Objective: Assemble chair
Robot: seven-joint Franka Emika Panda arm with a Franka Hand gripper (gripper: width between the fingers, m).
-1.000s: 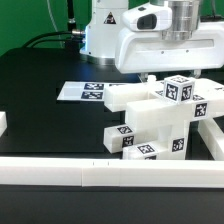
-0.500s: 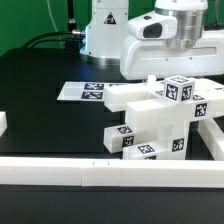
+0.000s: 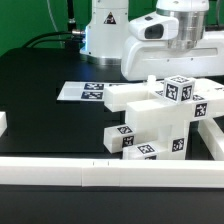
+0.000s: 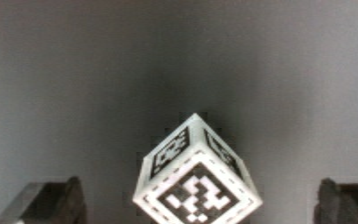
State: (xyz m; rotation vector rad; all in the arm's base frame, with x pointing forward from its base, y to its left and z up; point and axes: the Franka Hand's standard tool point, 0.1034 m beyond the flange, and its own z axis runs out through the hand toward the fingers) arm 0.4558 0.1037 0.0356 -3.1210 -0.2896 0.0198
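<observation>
The chair [image 3: 160, 120] stands half-built at the exterior view's right: chunky white pieces joined, with black-and-white tags on several faces. A flat slab [image 3: 125, 97] sticks out toward the exterior view's left, and a tagged square post [image 3: 180, 88] rises at the top. The white arm [image 3: 175, 30] hangs behind that post. In the wrist view my gripper [image 4: 202, 205] is open wide. Another tagged piece [image 4: 197, 180] sits between the two dark fingers [image 4: 60, 200], with a gap on each side. Nothing is held.
The marker board [image 3: 85, 90] lies flat on the black table behind the chair. A long low white rail [image 3: 100, 170] runs along the front, another rail [image 3: 210, 140] lies at the exterior view's right, and a small white block [image 3: 3, 122] sits at the left edge.
The arm shifted toward the exterior view's right behind the chair between the earliest frame and half a second ago, then held still. The chair has not moved.
</observation>
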